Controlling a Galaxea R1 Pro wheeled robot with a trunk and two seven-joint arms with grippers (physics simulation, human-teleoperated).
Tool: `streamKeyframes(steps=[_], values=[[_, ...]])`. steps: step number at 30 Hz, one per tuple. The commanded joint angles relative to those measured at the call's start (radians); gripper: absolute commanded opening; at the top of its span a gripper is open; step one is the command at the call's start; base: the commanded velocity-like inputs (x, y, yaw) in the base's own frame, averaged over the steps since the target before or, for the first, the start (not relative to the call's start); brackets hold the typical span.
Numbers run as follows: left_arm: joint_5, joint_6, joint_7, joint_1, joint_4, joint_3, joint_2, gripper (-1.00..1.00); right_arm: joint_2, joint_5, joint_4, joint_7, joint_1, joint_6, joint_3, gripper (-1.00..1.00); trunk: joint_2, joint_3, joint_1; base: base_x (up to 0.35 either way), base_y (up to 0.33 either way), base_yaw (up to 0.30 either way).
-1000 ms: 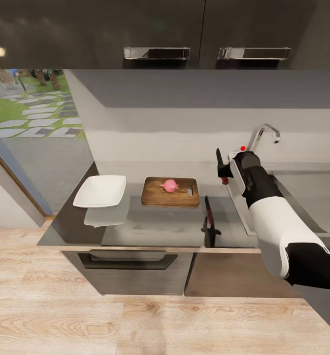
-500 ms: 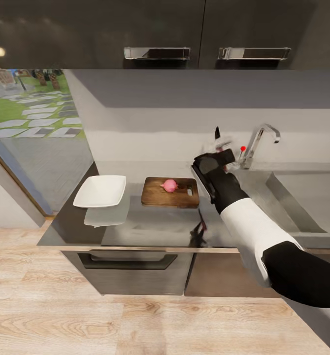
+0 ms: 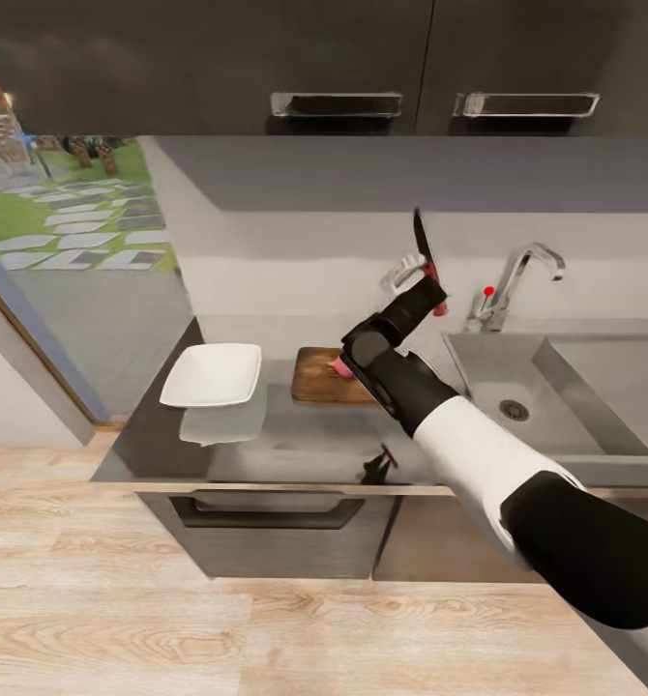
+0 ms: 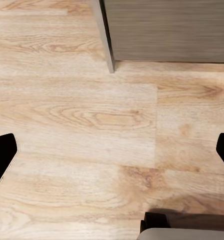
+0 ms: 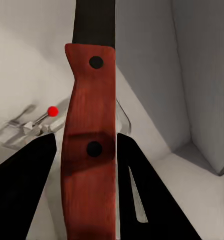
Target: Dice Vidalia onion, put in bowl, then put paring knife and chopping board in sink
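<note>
Bowl point(image 3: 213, 375) left of chopping board point(image 3: 320, 378), sink point(image 3: 517, 406) right.

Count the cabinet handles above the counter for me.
2: one chrome handle on the upper cabinet door above the chopping board, the other handle on the door above the sink. More may lie outside the frame.
</note>
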Motion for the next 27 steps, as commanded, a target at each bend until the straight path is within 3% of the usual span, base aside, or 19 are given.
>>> streamKeyframes(steps=[1,6,16,22,27], values=[[0.006,-0.005,-0.003,-0.002,0.004,-0.002,0.000,1.00,0.000,0.000,0.007,-0.005,-0.001,0.005,0.010,-1.00,-0.001,-0.001,0.000,0.000,0.284,0.000],[0.006,-0.005,-0.003,-0.002,0.004,-0.002,0.000,1.00,0.000,-0.004,0.030,0.011,-0.002,0.041,0.022,-1.00,-0.001,-0.001,0.000,0.000,0.299,0.000],[0.006,-0.005,-0.003,-0.002,0.004,-0.002,0.000,1.00,0.000,-0.007,0.106,0.128,-0.002,0.050,0.025,-1.00,-0.001,-0.001,0.000,-0.025,0.298,0.000],[0.006,-0.005,-0.003,-0.002,0.004,-0.002,-0.002,1.00,0.000,-0.008,0.183,0.151,-0.001,0.044,0.024,-1.00,-0.001,-0.001,0.000,-0.257,0.153,0.000],[0.006,-0.005,-0.003,-0.002,0.004,-0.002,-0.003,1.00,0.000,-0.008,0.202,0.151,-0.001,0.044,0.024,-1.00,-0.001,-0.001,0.000,-0.045,0.015,0.000]])
